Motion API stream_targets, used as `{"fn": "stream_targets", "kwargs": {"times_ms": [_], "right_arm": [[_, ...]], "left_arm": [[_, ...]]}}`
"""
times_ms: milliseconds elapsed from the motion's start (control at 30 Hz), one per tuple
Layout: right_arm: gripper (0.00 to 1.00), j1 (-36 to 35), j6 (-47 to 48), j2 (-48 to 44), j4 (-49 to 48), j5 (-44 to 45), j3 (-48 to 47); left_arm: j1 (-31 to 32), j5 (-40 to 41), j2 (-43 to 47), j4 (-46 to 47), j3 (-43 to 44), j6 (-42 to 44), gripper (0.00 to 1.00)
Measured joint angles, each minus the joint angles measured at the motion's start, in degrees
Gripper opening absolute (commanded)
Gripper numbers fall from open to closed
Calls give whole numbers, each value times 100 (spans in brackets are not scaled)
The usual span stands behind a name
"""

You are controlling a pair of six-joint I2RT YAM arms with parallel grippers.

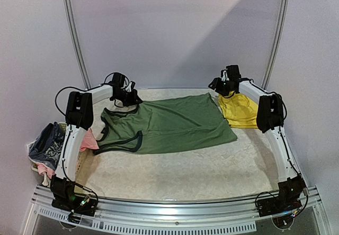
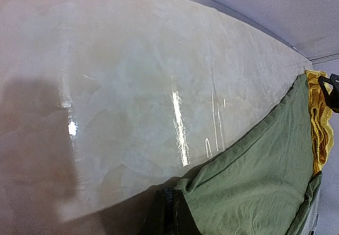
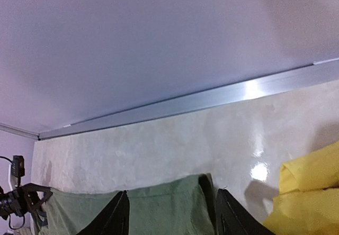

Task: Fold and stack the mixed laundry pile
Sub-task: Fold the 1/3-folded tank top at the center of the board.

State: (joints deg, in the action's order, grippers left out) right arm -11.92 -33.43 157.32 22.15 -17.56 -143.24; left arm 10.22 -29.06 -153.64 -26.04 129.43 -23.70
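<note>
Looking at the top view first, we've got the olive-green top [image 1: 169, 124] spread flat on the surface [image 1: 185, 177], not folded. The yellow shorts [image 1: 239, 110] are bunched at its far right corner, and the pink piece [image 1: 89, 139] and blue-grey piece [image 1: 47, 142] are heaped off the left edge. Nothing's stacked yet, we reckon.

The left tool [image 1: 127, 98] sits at the far left shoulder and the right tool [image 1: 226, 87] at the far right hem.

Left wrist view: fingers closed at the bottom centre, pinching the green cloth.

Right wrist view: fingers [image 3: 119, 216] spread, straddling the hem, not pinching.
</note>
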Motion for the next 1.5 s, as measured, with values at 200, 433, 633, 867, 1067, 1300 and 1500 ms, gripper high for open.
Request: {"fn": "stream_targets", "kwargs": {"times_ms": [200, 433, 633, 867, 1067, 1300, 1500], "right_arm": [[58, -46, -702, 546, -549, -46, -614], [56, -59, -1187, 940, -649, -17, -734], [42, -94, -1515, 1047, -815, -63, -802], [25, -107, -1681, 1088, -903, -61, -809], [18, -101, -1759, 1093, -981, -59, -809], [29, -85, -1827, 1134, -988, -59, -809], [17, -81, -1923, 1174, -979, -120, -828]], "left_arm": [[33, -9, 0, -57, 17, -9, 0], [74, -9, 0, -68, 24, -42, 0], [140, -7, 0, -92, 31, -39, 0], [153, -4, 0, -168, 57, -33, 0], [151, 11, -2, -260, 101, -28, 0], [151, 13, -2, -275, 105, -7, 0], [151, 11, -2, -278, 105, -2, 0]]}}
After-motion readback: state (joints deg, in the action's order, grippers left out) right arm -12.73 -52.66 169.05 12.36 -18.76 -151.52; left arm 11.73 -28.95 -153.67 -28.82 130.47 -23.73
